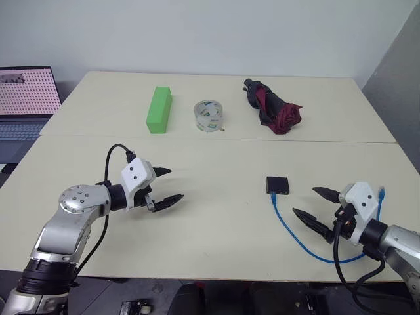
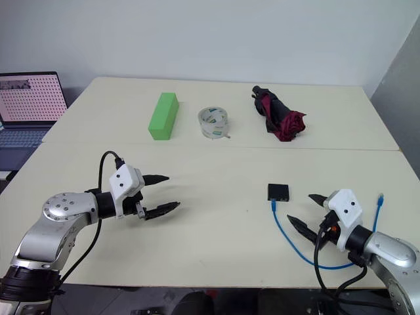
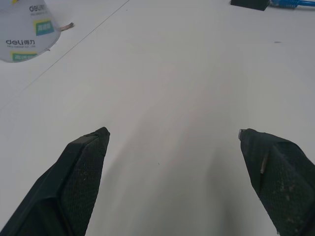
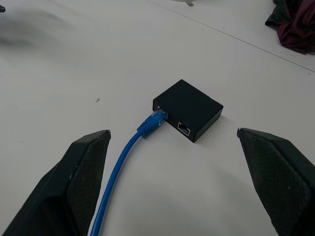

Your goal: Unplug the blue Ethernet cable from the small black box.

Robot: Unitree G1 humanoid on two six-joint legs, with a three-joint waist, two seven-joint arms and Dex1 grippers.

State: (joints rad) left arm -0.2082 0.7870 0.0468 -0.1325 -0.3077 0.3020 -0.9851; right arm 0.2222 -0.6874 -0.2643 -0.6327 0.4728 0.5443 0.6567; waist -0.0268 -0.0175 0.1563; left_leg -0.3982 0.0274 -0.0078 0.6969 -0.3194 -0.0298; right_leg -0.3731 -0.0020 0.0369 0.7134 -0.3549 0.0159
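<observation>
Your biggest risk is that the small black box point(image 4: 187, 109) is light and loose on the worktop point(image 1: 216, 216): if you pull the blue Ethernet cable point(image 4: 129, 159) with one arm alone, the box will probably slide along with the plug instead of letting it go, and the plug's latch may keep it locked unless it is pressed. The box lies toward the worktop's right side, about midway between the seam and the near edge, with the plug seated in the port on its near face; from there the cable sags toward the near edge and curls up to a free plug by the right edge. Your right gripper point(image 1: 316, 203) hovers just short of the box with its jaws spread wide and empty, so a careless advance could shove the box away. Your left gripper point(image 1: 167, 185) hangs well apart on the left half, jaws equally wide, nothing held. Nothing blocks either approach: the green block point(image 1: 159, 109), the tape roll point(image 1: 210, 115) and the folded umbrella point(image 1: 272, 106) sit across the seam on the far half, and a laptop point(image 1: 23, 102) stands off the far left corner.
</observation>
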